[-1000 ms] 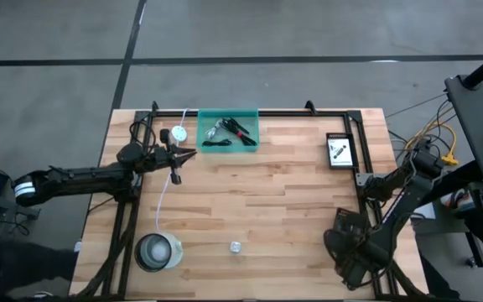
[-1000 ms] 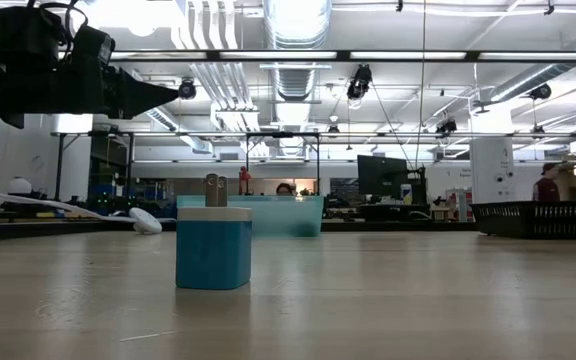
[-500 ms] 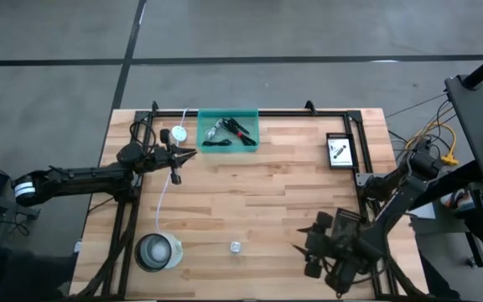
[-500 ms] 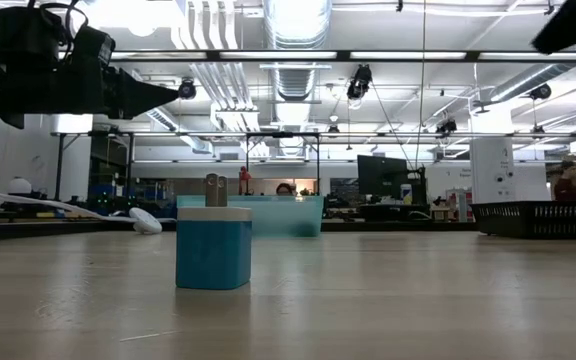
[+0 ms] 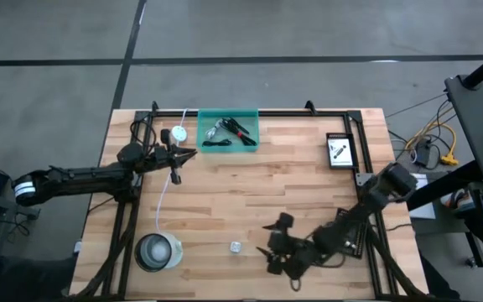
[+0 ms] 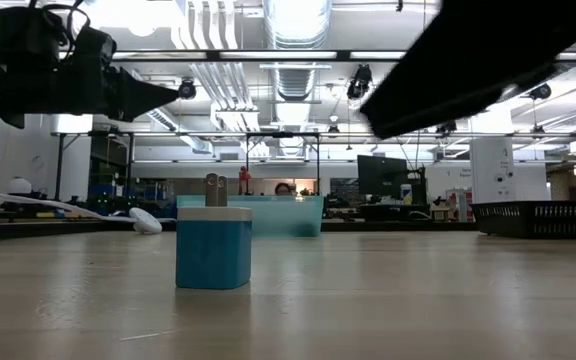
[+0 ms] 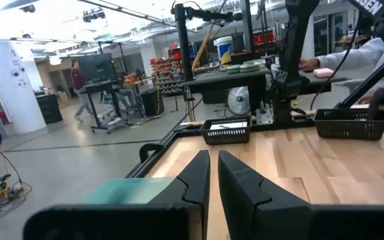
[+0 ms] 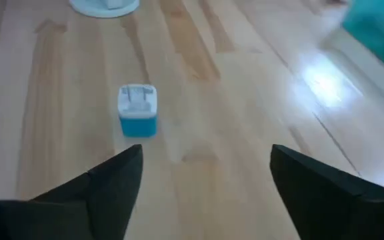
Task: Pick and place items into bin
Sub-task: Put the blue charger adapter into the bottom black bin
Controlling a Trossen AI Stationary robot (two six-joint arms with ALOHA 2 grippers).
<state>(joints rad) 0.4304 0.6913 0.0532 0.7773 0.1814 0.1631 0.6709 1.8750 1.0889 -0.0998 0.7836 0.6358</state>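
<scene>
While closing on small blue-white plug block (image 5: 236,247), risk: fingertip clips it, tips or skids it along desk (image 5: 292,193).

High view: right pincer (image 5: 277,252) at 3 o'clock of block, apart; bin (image 5: 228,130) at 12.

Right wrist view: spread wide, empty, block (image 8: 137,110) ahead.

Left wrist view: left pincer (image 7: 213,175) near-closed, empty.

Blue charger block (image 6: 214,254) (white top), teal bin (image 5: 228,129).

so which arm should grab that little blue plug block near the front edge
Right, probably. The right gripper is open beside the blue plug block on the table's front part, and its wrist view faces the block. The left gripper is shut, farther back by the bin.
</scene>
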